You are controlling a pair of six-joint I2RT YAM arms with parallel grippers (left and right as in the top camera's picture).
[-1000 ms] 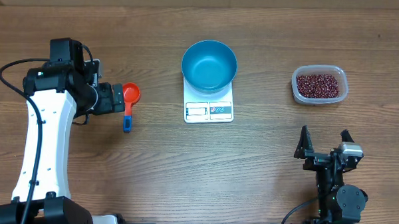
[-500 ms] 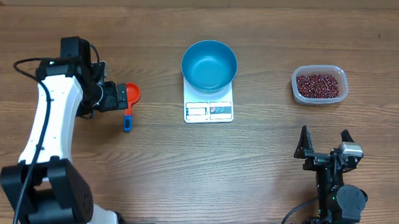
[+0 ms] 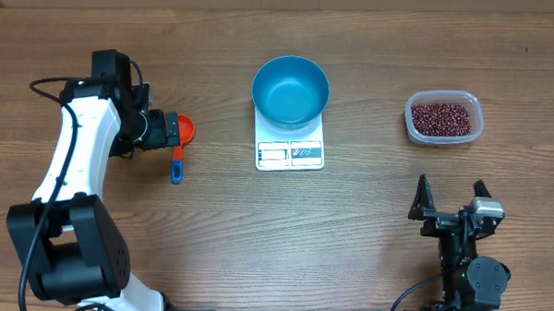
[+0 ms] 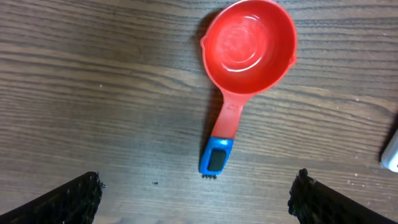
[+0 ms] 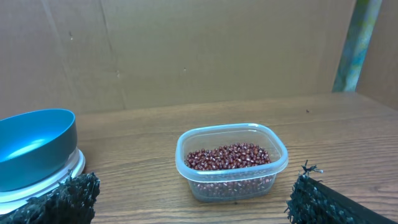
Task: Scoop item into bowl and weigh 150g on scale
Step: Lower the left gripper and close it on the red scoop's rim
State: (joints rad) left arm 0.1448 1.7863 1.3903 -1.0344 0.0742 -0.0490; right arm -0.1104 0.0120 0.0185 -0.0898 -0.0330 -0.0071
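Observation:
The blue bowl (image 3: pixel 290 91) stands empty on the white scale (image 3: pixel 290 152), also seen at the left of the right wrist view as the bowl (image 5: pixel 34 146) on the scale (image 5: pixel 65 173). The dark red beans (image 3: pixel 442 116) fill a clear tub (image 5: pixel 231 163). A red scoop (image 3: pixel 183 130) with a blue handle tip lies left of the scale. My left gripper (image 3: pixel 170 131) hovers over its left side, open; in its wrist view the scoop (image 4: pixel 249 43) lies between and ahead of the wide-apart fingers (image 4: pixel 73 200). My right gripper (image 3: pixel 451 194) rests open near the front edge, pointing at the tub.
The clear tub (image 3: pixel 444 119) sits at the back right, apart from the scale. A white corner of the scale (image 4: pixel 390 155) shows at the right edge of the left wrist view. Brown board walls rise behind the table in the right wrist view.
My left arm has come down and to the right, bringing its open gripper over the scoop's left edge. The scoop, bowl, tub and right arm have not moved.

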